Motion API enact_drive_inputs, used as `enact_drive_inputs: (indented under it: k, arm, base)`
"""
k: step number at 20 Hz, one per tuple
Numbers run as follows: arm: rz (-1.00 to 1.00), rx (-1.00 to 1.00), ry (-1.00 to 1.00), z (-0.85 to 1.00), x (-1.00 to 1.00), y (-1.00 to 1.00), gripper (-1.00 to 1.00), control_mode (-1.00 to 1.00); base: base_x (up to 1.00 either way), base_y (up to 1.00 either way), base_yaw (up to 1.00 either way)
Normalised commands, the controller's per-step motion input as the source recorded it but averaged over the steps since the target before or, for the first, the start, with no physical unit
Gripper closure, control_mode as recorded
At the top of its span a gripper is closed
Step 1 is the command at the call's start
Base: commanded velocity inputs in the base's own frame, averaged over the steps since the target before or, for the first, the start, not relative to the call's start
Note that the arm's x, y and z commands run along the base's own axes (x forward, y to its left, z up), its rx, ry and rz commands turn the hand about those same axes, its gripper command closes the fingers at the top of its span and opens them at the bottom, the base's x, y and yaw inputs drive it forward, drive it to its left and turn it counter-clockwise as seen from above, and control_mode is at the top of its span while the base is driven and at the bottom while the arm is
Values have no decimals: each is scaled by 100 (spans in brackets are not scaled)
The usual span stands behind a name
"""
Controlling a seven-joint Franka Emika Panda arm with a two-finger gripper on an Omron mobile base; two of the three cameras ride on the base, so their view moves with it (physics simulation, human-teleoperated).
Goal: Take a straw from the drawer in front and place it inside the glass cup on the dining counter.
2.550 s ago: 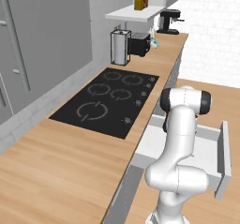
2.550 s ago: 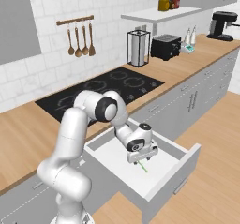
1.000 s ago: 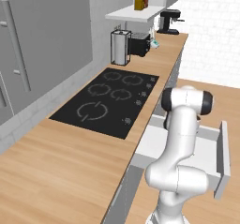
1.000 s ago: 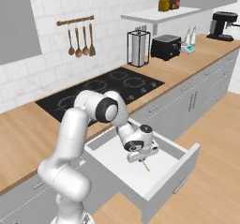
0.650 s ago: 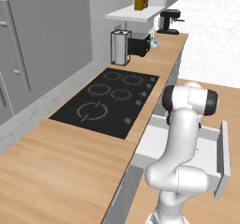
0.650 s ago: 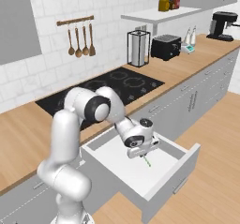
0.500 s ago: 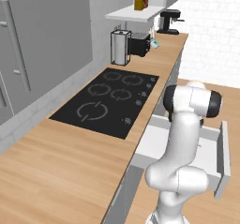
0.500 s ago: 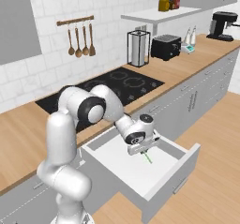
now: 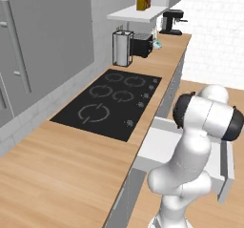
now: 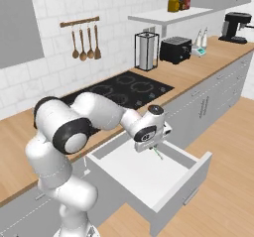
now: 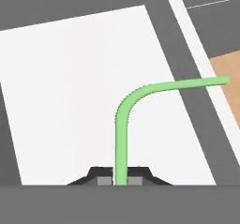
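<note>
So, nearest to the base, the drawer (image 10: 149, 179) is pulled out with its pale floor showing, and the tool (image 10: 155, 149) hangs over its far part, pinching the straw (image 11: 123, 138) between its two dark fingertips (image 11: 105, 175). From the hand view the green straw rises straight up out of the pinch, then bends in a smooth curve and runs off to the right, its free end out past the drawer's side wall, over the wood floor. So it's an L shape: both legs crossways to the tool. In the right base view only a short green bit pokes down below the tool, tilted toward the drawer's near right. It looks lifted clear of the drawer floor, though I can't be sure of that.

Beyond the drawer is the wooden counter (image 10: 188, 75) with the black stovetop (image 10: 126, 89) set into it. Farther along sit a paper towel holder (image 10: 147, 51), a black toaster (image 10: 175, 49) and, at the far end, a coffee machine (image 10: 236, 27).
</note>
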Motion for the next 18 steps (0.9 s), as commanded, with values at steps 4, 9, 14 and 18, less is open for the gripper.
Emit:
enact_drive_inputs:
  k: [4, 9, 14, 18]
  arm:
    - [6, 0, -6, 100, -33, 0, 100, -100]
    - [4, 0, -9, 100, -42, 0, 100, -100]
    - [5, 0, -15, 99, -46, 4, 100, -100]
    - [6, 0, -17, 100, -48, 2, 100, -100]
  base:
    - [0, 0, 0]
    - [0, 0, 0]
    - [0, 0, 0]
    - [0, 0, 0]
